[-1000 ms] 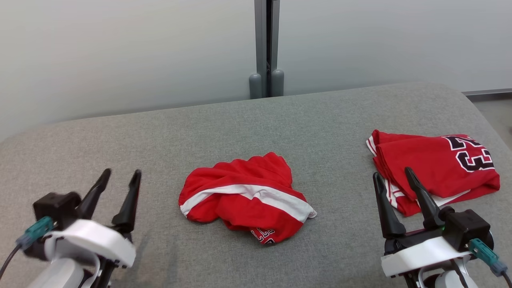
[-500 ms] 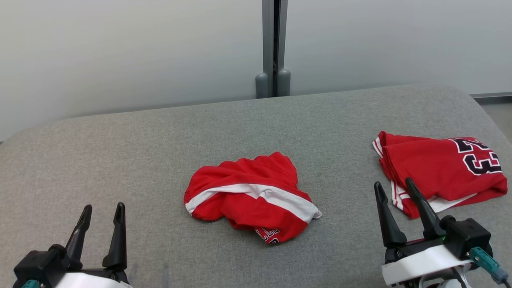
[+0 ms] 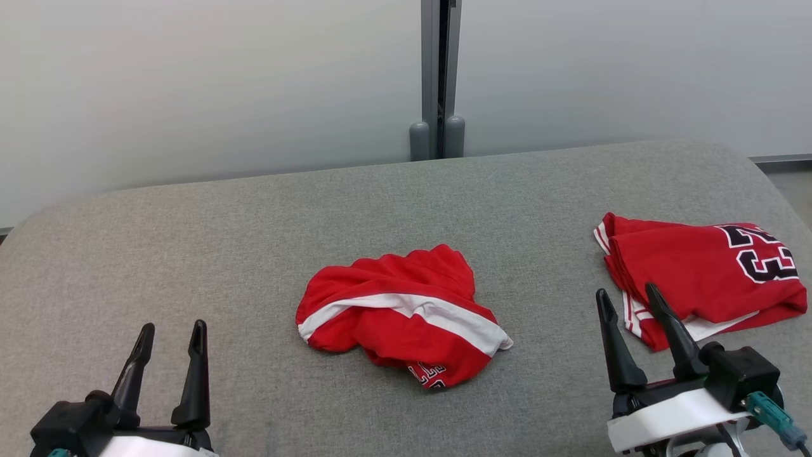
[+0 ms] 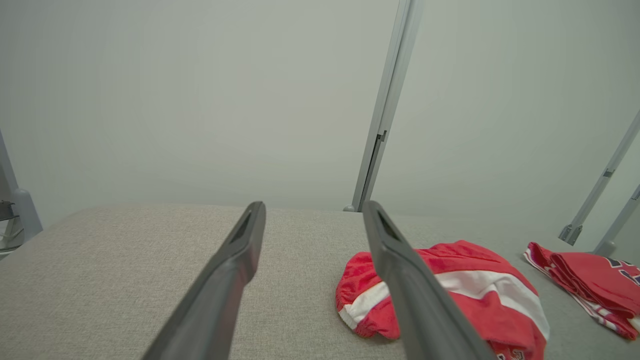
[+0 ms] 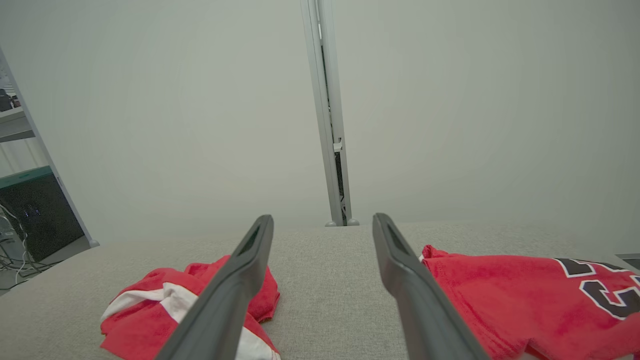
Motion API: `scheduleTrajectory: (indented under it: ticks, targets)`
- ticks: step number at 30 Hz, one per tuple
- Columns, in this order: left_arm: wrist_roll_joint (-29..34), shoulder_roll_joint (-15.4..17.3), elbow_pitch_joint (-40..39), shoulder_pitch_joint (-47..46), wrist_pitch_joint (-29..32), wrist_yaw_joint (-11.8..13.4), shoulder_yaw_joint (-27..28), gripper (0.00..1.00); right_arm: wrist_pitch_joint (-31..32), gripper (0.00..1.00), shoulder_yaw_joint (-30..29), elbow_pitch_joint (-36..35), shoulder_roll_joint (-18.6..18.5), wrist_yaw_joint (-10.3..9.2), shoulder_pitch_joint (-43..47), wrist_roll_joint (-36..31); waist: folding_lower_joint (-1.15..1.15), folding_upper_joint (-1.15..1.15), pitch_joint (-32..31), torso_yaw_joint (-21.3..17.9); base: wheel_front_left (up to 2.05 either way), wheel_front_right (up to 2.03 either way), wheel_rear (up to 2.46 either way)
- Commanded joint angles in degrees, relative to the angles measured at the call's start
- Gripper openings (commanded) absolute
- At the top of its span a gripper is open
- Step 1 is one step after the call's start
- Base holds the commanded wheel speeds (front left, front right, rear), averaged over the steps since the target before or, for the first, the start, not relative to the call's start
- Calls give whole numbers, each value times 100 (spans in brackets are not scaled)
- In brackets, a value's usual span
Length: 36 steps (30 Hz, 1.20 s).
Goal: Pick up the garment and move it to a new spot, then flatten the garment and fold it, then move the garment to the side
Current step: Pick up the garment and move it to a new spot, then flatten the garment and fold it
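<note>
Change over the last second: the left gripper (image 3: 173, 325) has sunk toward the lower left corner of the head view and now stands more upright, its two dark fingers apart and holding nothing. The right gripper (image 3: 626, 291) sits where it did at the lower right, fingers likewise spread and empty. The whole head view has also slid a little, which is a turn of the camera and not a move of the cloth.

The crumpled red garment (image 3: 399, 317), crossed by a white band and showing part of a printed number at its near edge, lies in a loose heap at the middle of the surface, between the two grippers and touched by neither. A folded red jersey (image 3: 704, 279) marked 23 lies flat just beyond the right gripper's fingertips, well apart from the heap.

Reading: the arms appear drawn back to a rest pose, so the pick-up of the heap has probably not begun. The folded jersey seems to be finished work, leaving the heap as the piece to lift, spread and fold.

Setting: the grey fabric surface (image 3: 254, 241) is woven, padded-looking and rounded at its far corners. Behind it stand pale wall panels (image 3: 190, 82) joined by a grey post (image 3: 439, 63). The right wrist view shows a dark cabinet (image 5: 35, 215) with cables off the surface's edge.
</note>
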Motion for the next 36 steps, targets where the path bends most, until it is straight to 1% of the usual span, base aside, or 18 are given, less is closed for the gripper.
scheduleTrajectory:
  ticks: [1,5,9,16,17,18,24,29,36]
  targets:
    - [57,-17,8,31,-23,-32,43,100,-41,100,11,29,-33,1,-13,-6,0,0,-1,5,0,0,0]
    - [123,-63,9,82,-23,-71,43,100,102,100,60,156,-35,1,-73,27,0,0,3,34,0,0,0]
    - [161,-122,26,78,-23,-107,9,100,553,100,92,563,-31,1,-167,124,0,0,8,131,0,0,0]
    - [183,-194,118,-61,-11,-160,-78,100,1414,100,142,1757,-30,1,-627,513,0,0,1,473,0,0,0]
    - [179,-184,141,-102,6,-173,-89,100,1555,100,191,2088,-31,1,-795,578,0,0,3,600,0,0,0]
    - [179,-184,141,-102,6,-173,-89,100,1555,100,191,2088,-31,1,-795,578,0,0,3,600,0,0,0]
    - [120,-131,159,-106,49,-211,-107,100,1993,100,252,2908,-33,1,-1326,550,0,0,34,951,0,0,0]
    - [75,-101,190,-144,69,-245,-107,100,2157,100,278,3424,-29,1,-1656,470,0,0,93,1197,0,0,0]
    - [18,-55,270,-248,98,-307,-99,100,2080,100,478,4020,-35,1,-1933,639,0,0,203,1405,0,0,0]
